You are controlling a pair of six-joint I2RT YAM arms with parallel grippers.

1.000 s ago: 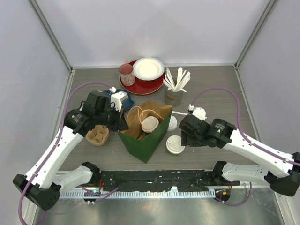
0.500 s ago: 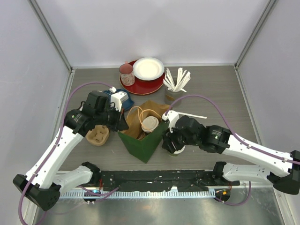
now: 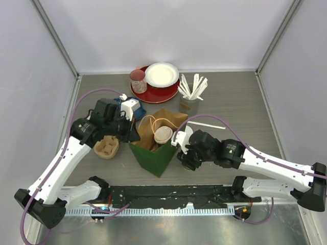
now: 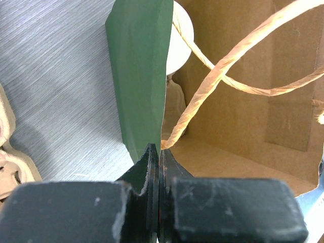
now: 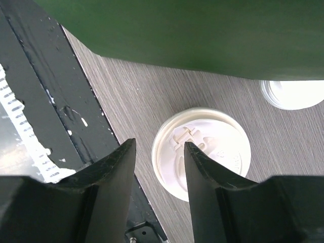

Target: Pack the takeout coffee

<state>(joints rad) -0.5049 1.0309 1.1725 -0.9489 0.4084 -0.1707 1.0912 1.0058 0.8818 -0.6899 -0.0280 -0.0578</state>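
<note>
Red plate [image 3: 153, 95], pink cup [image 3: 138, 80], wooden stirrers [image 3: 192, 87]

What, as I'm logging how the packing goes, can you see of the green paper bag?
The green paper bag stands open on the table, a corner toward the near edge. Outside it is matte green, inside plain brown, with twisted paper cord handles drooping into it. A white-lidded cup stands inside. The left gripper is shut on its left rim.
</note>
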